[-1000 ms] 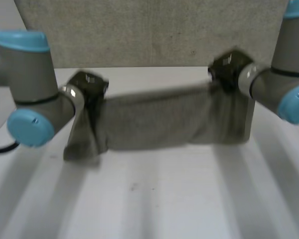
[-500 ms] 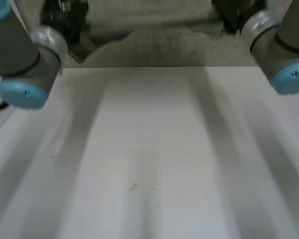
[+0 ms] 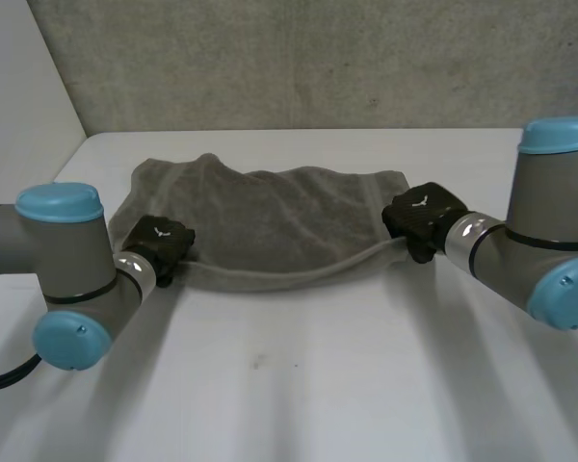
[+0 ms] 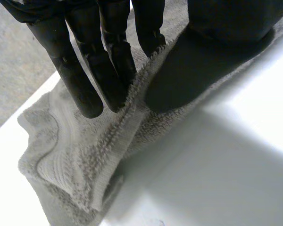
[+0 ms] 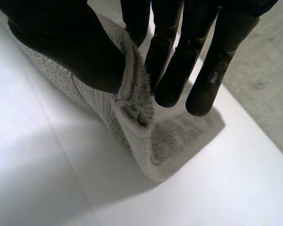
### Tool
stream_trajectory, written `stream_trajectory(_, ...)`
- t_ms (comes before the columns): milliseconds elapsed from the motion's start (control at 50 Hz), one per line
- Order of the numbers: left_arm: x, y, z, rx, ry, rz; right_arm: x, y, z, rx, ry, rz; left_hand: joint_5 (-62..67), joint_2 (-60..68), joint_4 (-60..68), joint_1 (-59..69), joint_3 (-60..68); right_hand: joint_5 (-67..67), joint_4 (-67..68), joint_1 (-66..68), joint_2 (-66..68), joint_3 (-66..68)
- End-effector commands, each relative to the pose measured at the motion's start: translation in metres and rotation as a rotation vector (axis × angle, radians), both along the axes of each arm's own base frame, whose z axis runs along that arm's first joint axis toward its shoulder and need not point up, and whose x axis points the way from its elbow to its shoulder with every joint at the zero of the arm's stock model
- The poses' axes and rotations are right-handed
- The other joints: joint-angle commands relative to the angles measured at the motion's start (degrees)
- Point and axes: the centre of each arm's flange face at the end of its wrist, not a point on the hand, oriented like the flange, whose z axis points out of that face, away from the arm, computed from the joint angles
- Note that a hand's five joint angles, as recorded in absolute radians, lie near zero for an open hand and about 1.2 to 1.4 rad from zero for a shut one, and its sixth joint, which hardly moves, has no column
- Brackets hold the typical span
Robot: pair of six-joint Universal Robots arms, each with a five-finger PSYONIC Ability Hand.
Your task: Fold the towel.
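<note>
1. Grey terry, rumpled: towel [image 3: 270, 226] lying on the white worktop [image 3: 299, 385], long axis running straight from one hand to the other.
2. Left hand [image 3: 160, 241]: clamps the near hem at its own end of the cloth, straight fingers [image 4: 80, 80] on one face, thumb [image 4: 226, 23] on the other, edge pinched between.
3. Right hand [image 3: 419, 214]: grips the opposite end's near corner the same way, a bunched fold of hem nipped between thumb [image 5: 61, 42] and fingers [image 5: 179, 70].
4. Spreads out beyond both sets of fingertips, away from the robot; rises slightly off the worktop only at the two pinches, with the rest resting flat past them.
5. Reads as the opening of a fold, nothing doubled over yet.
6. Probably calls for lifting the held hem and carrying it forward, past the fingertips, across the short axis to the far edge.
7. Puts neither hand nearer: one at each end, so likely needs level, matched travel to avoid a skewed fold or a slipped corner.
</note>
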Motion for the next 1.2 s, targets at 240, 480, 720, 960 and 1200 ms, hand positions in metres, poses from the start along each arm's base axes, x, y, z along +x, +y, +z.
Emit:
stream_trajectory(240, -0.005, -0.011, -0.008, -0.101, 0.037, -0.001, -0.023, -0.001, 0.008, 0.052, -0.16, -0.091, -13.5, -12.8, -13.4, -12.8, -13.3, 10.6, 10.3, 0.3, 10.2, 10.2)
stream_trajectory(480, 0.011, -0.03, -0.013, -0.111, 0.032, 0.057, -0.046, -0.022, 0.017, 0.037, -0.229, -0.189, -13.5, -12.8, -13.4, -12.8, -13.3, 10.6, 10.3, 0.3, 10.2, 10.2)
stream_trajectory(720, 0.039, -0.047, -0.01, -0.116, 0.03, 0.138, -0.047, -0.024, 0.016, 0.028, -0.226, -0.206, -13.0, -12.3, -12.9, -12.3, -12.8, 10.6, 10.3, 0.3, 10.2, 10.2)
stream_trajectory(960, 0.056, -0.039, 0.005, -0.11, 0.033, 0.164, -0.046, -0.022, 0.014, 0.015, -0.207, -0.214, 17.4, 18.1, 17.6, 18.1, 17.6, 10.6, 10.3, 0.3, 10.2, 10.2)
stream_trajectory(1200, 0.066, 0.038, 0.054, -0.051, -0.082, 0.08, -0.058, 0.017, 0.018, 0.127, 0.021, -0.152, 17.4, 18.1, 17.6, 18.1, 17.6, 10.6, 10.3, 0.3, 10.2, 10.2)
